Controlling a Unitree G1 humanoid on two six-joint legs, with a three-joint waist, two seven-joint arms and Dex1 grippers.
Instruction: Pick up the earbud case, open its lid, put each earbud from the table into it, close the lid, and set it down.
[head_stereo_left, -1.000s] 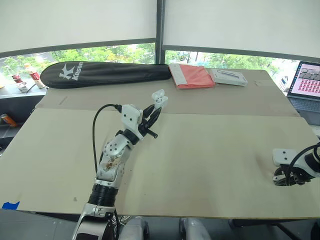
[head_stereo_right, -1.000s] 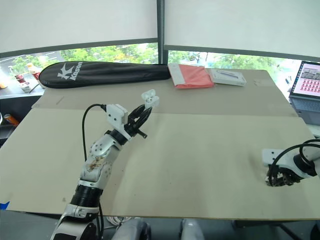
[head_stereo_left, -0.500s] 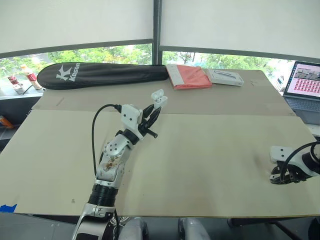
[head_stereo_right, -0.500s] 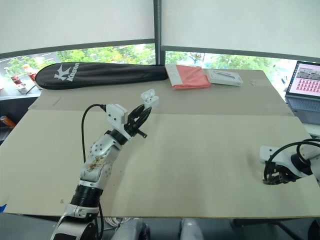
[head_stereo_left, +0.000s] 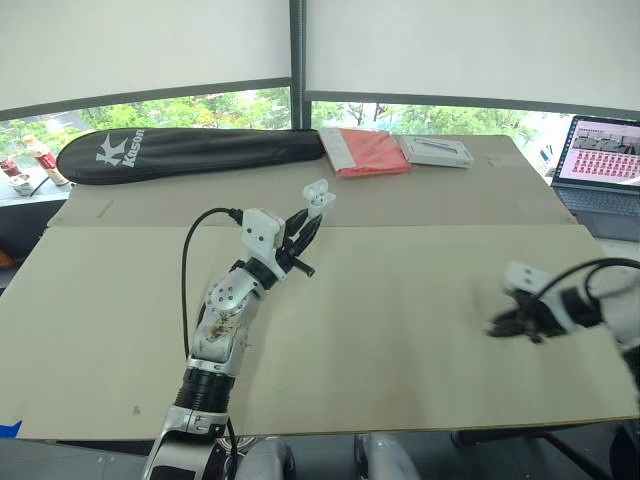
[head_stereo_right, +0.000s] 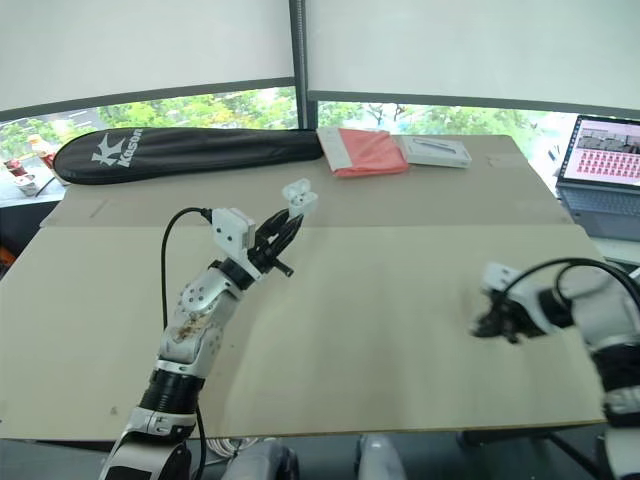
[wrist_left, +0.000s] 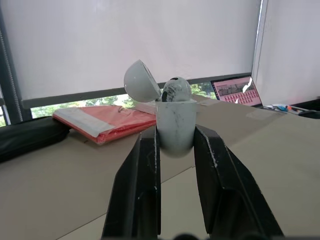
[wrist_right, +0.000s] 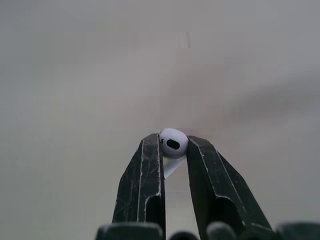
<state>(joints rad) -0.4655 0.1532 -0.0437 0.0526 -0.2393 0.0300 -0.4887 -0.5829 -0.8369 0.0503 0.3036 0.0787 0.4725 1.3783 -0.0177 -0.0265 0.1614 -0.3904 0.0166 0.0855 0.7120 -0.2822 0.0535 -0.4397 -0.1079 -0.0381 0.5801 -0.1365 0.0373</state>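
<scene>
a: left gripper (head_stereo_left: 305, 228) clamped on the earbud case (wrist_left: 175, 125), its long axis along the fingers, lid flipped open, near side of the red pouch (head_stereo_left: 365, 152).
b: right gripper (head_stereo_left: 503, 327), well right of the red pouch, pinches an earbud (wrist_right: 172, 141).

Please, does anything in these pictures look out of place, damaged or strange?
Nothing is spilled or broken. The left gripper holds the earbud case with its lid open. The first earbud inside rises above the rim, so it is perhaps not fully seated. The right gripper grips the second earbud cleanly.
</scene>
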